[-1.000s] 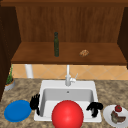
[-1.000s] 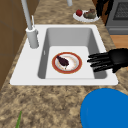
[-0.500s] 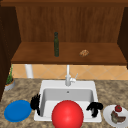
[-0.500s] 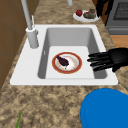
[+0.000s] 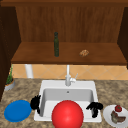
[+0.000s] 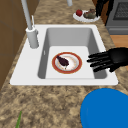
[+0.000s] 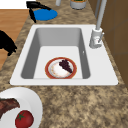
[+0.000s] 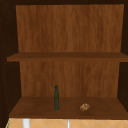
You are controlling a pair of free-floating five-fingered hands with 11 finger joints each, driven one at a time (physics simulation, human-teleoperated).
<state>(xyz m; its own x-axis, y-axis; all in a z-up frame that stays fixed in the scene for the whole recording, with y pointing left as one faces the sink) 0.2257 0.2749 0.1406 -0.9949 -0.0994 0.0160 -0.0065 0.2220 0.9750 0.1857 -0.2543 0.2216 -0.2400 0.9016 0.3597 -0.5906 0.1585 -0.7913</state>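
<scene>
While the left hand (image 6: 110, 60) hovers flat, the plate (image 6: 67, 62) lies just beside its fingertips.

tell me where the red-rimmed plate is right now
The red-rimmed plate lies on the floor of the sink, a dark food piece on it; in the left side view the left hand hovers at the basin's front edge.

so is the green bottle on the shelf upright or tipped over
Upright. The green bottle stands on its base on the lower shelf, neck pointing straight up, with a small brown lump lying to its right.
</scene>
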